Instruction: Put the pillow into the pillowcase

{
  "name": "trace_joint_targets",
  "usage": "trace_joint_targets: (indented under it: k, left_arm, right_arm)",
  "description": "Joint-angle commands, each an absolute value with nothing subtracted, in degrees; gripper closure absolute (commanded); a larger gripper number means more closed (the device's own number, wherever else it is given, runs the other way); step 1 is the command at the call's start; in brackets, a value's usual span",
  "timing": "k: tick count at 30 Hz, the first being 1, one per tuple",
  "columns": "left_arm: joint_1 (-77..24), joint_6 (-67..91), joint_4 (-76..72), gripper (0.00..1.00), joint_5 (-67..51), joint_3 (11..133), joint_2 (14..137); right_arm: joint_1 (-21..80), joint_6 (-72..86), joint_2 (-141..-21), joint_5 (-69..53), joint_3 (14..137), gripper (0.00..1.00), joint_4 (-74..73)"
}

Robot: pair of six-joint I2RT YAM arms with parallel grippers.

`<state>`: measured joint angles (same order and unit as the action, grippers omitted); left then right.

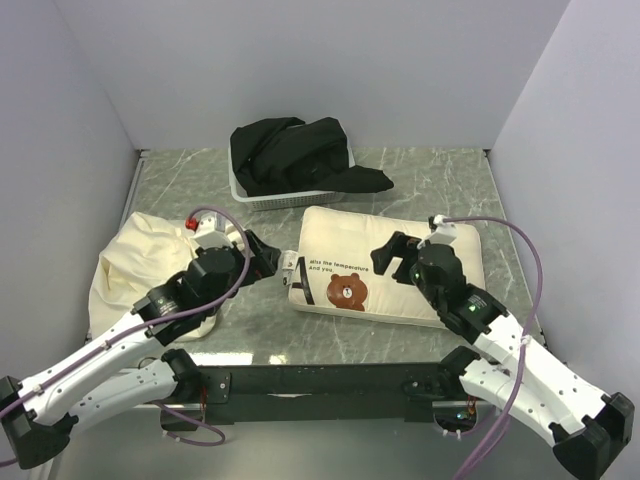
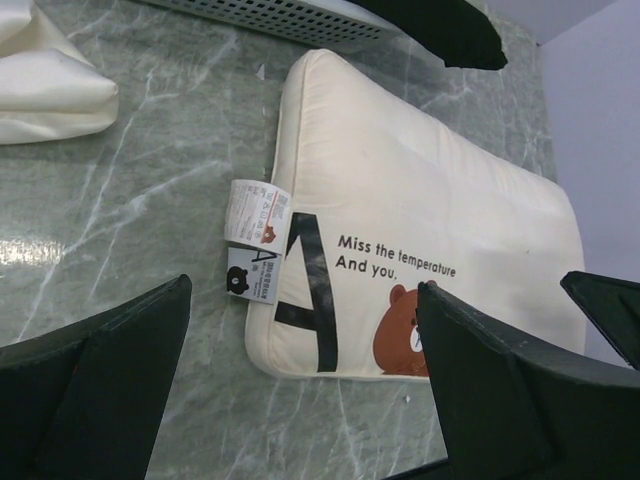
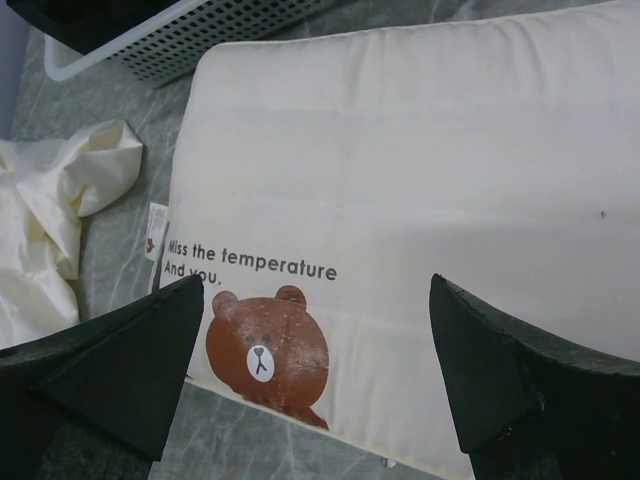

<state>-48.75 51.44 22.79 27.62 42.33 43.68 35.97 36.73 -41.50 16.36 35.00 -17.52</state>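
The pillow lies flat on the marble table, cream with a brown bear face, black text and a big black letter A; it also shows in the left wrist view and the right wrist view. The pillowcase, a wrinkled cream sack, lies at the left; a corner shows in the left wrist view and in the right wrist view. My left gripper is open and empty, just left of the pillow's letter A end. My right gripper is open and empty, hovering over the pillow's middle.
A white basket holding a black cloth heap stands at the back, just behind the pillow. White tags hang off the pillow's left end. Grey walls enclose the table on three sides.
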Motion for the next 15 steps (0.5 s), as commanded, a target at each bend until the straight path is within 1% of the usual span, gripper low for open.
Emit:
trace_joint_targets:
  k: [1, 2, 4, 5, 7, 8, 12, 15]
  left_arm:
    - [-48.9, 52.7, 21.8, 0.00, 29.6, 41.1, 44.0]
    - [-48.9, 53.3, 22.7, 0.01, 29.8, 41.0, 44.6]
    - [-48.8, 56.0, 24.8, 0.01, 33.9, 41.3, 45.3]
    - [-48.6, 57.0, 25.3, 0.01, 34.9, 41.4, 46.2]
    - [-47.3, 56.4, 23.6, 0.01, 34.0, 40.8, 47.5]
    - [-46.5, 57.1, 23.3, 0.01, 33.7, 40.6, 49.4]
    - [-38.8, 57.8, 21.5, 0.01, 27.9, 38.6, 55.1]
    - [-36.7, 54.4, 11.1, 0.00, 20.0, 34.7, 58.6]
  right_arm:
    - [35.7, 35.6, -44.5, 16.1, 38.0, 0.00, -15.1]
    - [35.8, 35.5, -46.0, 15.7, 38.0, 0.00, -14.6]
    - [35.8, 35.4, -48.2, 15.1, 38.6, 0.00, -13.0]
    - [35.8, 35.5, -51.5, 14.9, 39.1, 0.00, -12.8]
    - [35.8, 35.5, -55.4, 14.1, 41.6, 0.00, -12.0]
    - [35.9, 35.9, -59.5, 12.1, 42.5, 0.00, -11.9]
    - [36.5, 36.5, -67.7, 10.7, 46.1, 0.00, -10.2]
    - [36.6, 37.3, -71.4, 11.9, 47.1, 0.00, -9.1]
